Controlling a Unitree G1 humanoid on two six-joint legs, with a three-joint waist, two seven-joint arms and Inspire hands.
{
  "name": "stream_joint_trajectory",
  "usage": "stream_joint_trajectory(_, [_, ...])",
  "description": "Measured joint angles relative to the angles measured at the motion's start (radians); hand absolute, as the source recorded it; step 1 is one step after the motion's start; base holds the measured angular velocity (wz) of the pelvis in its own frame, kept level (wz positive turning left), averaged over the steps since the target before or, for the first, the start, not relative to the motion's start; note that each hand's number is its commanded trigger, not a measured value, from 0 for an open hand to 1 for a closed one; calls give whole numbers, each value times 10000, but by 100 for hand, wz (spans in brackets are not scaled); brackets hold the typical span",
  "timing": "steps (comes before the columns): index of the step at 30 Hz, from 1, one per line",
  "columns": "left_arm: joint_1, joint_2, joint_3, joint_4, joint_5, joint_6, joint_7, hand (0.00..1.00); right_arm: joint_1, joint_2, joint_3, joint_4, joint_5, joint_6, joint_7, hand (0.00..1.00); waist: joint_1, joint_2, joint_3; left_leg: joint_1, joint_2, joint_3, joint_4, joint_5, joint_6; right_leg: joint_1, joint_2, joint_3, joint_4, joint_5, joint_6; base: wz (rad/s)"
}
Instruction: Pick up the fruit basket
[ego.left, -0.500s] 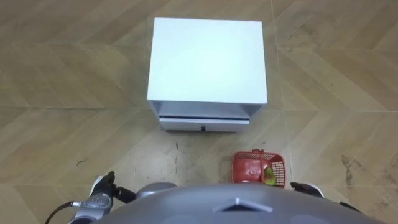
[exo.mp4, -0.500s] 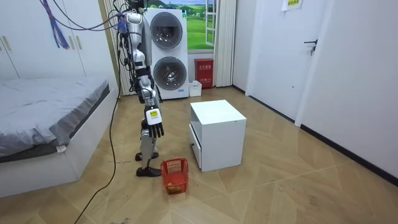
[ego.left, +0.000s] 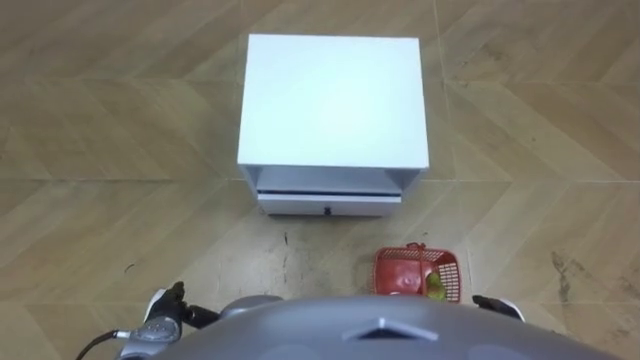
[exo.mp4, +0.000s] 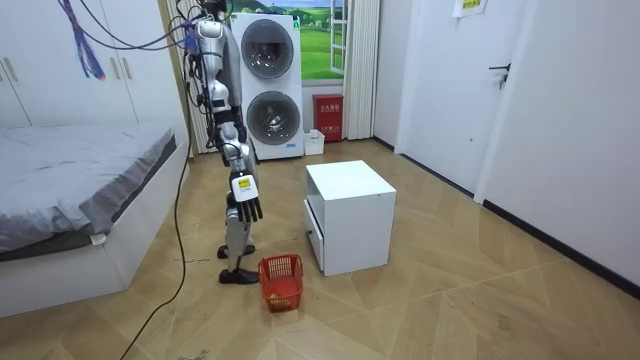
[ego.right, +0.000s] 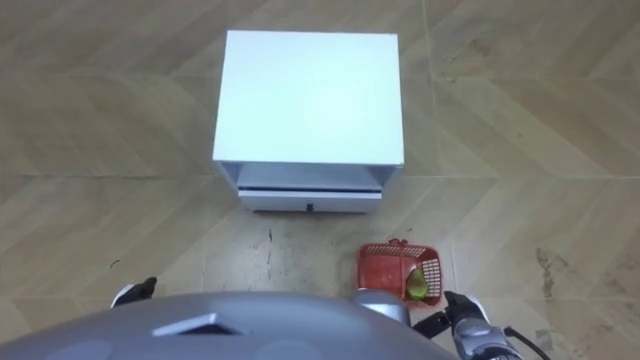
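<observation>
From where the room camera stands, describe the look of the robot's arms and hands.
The right arm is a slim chain of silver-grey segments with dark joints. A small white tag sits at the back of the dark right hand. In the left eye view, the left arm shows silver-grey metal with black parts.
</observation>
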Motion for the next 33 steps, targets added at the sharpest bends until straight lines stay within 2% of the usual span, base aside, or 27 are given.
stream_joint_trajectory(6, [220, -62, -2, -15, 779, 40, 148, 0, 55, 9, -9, -13, 36, 4, 14, 0, -50, -17, -7, -6, -3, -6, -59, -3, 3, 7, 0, -10, 4, 4, 0, 0])
stream_joint_trajectory(10, [346, -84, -9, 8, 1030, 269, 159, 0, 51, 11, -13, -17, -23, 18, 14, 0, -111, -33, -19, -14, -11, 6, 16, -5, 7, -2, -16, -22, 61, 3, 1, 1])
stream_joint_trajectory(13, [378, -96, -3, -3, 1237, 305, 159, 0, -30, 20, -103, -138, -18, 149, -33, 0, -237, -66, -26, -202, -32, 55, 209, -6, 8, -366, -206, -20, 734, -75, 78, 7])
stream_joint_trajectory(15, [216, -89, 0, -20, 1265, 287, 153, 0, -12, 20, -215, -351, 65, 222, -102, 0, -246, -89, -17, -368, -74, 119, 302, -77, 120, -773, -273, -9, 1347, -225, 101, 6])
stream_joint_trajectory(19, [18, -72, 11, -65, 1260, 230, 125, 0, 14, -19, -413, -554, 628, 227, -187, 0, -239, -166, 12, -595, -330, 174, 573, -101, 325, -1488, -723, 8, 2667, -387, 142, -1])
stream_joint_trajectory(21, [4, -24, -2, -19, 1229, 208, 112, 0, 3, -22, -531, -672, 657, 237, -180, 0, -260, -162, 58, -742, -421, 303, 794, -93, 430, -1671, -835, 50, 2820, -375, 150, -12])
stream_joint_trajectory(22, [-58, 15, -1, 28, 1226, 204, 99, 0, 11, -26, -579, -887, 642, 241, -180, 0, -246, -108, -2, -981, -488, 405, 970, -97, 510, -1870, -920, 52, 2850, -349, 186, -20])
stream_joint_trajectory(24, [-115, 55, 28, 119, 1215, 131, 96, 0, -23, -28, -638, -1121, 745, 233, -185, 0, -240, -103, 19, -1259, -565, 563, 1043, -74, 644, -2159, -991, 163, 2861, -242, 323, -24])
stream_joint_trajectory(25, [-105, 81, 72, 254, 1224, 29, 84, 0, -24, -11, -799, -1162, 772, 237, -192, 0, -224, -73, 23, -1349, -545, 713, 1036, -58, 747, -2366, -1038, 318, 3164, -184, 376, -11])
stream_joint_trajectory(26, [-32, 111, 101, 317, 1230, 28, 78, 0, 83, -13, -833, -1275, 928, 244, -216, 0, -286, -73, 39, -1372, -567, 725, 1157, -91, 837, -2655, -1283, 285, 4432, -199, 340, 0])
stream_joint_trajectory(27, [27, 114, 120, 311, 1223, 25, 83, 0, 221, -14, -867, -1381, 1129, 243, -221, 0, -299, -50, 39, -1367, -576, 702, 1237, -120, 881, -2683, -1367, 274, 5214, -163, 294, 17])
stream_joint_trajectory(28, [159, 135, 141, 287, 1217, -15, 114, 0, 360, -10, -850, -1511, 1520, 231, -238, 0, -246, -162, -41, -1348, -666, 671, 1304, -145, 916, -2572, -1580, 333, 6785, 2, 121, 11])
stream_joint_trajectory(29, [191, 155, 114, 312, 1212, -5, 105, 0, 317, -13, -805, -1555, 1844, 192, -275, 0, -176, -240, -28, -1428, -742, 658, 1464, -166, 950, -2257, -1696, 473, 7790, 185, 149, 4])
stream_joint_trajectory(31, [255, 156, 56, 312, 1194, 8, 80, 0, 164, -18, -744, -1522, 2064, 163, -268, 0, -95, -255, -32, -1734, -771, 658, 1722, -171, 966, -1768, -1663, 651, 8338, 459, 252, -2])
stream_joint_trajectory(33, [221, 159, 2, 251, 1194, 7, 97, 0, 59, -15, -714, -1498, 2315, 157, -157, 0, 23, -352, 36, -2195, -801, 658, 2064, -168, 969, -1232, -1650, 662, 8017, 535, 355, 3])
